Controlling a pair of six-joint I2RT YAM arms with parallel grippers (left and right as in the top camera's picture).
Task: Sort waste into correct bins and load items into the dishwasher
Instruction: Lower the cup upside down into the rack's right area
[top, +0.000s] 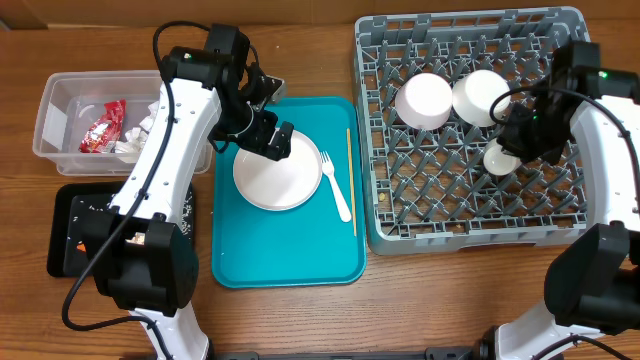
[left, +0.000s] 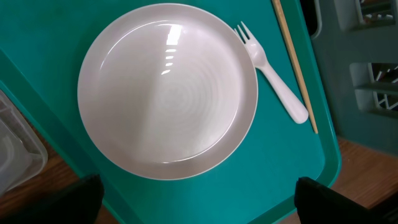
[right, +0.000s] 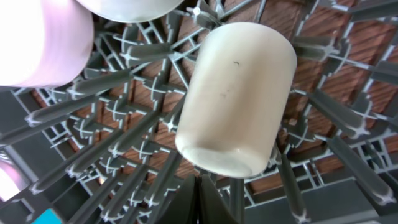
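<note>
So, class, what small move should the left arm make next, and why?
Probably lower the left gripper to the rim of the plate and close: it hovers open above the plate, which lies bare on the teal tray, not yet racked.

Upper left, a clear tub (top: 52, 100) holds a shiny red wrapper (top: 103, 128) and crumpled white napkins (top: 138, 135); below it sits a shallow black tray (top: 66, 235) flecked with pale scraps (top: 80, 222); at centre a round white plate (top: 275, 182) lies flat, with a white fork (top: 338, 192) and a thin wooden stick (top: 351, 180) just right of it; at right, the grey rack (top: 470, 225) carries two white bowls (top: 425, 100) side by side and a small white cup (right: 233, 93) tipped among its pegs.
</note>
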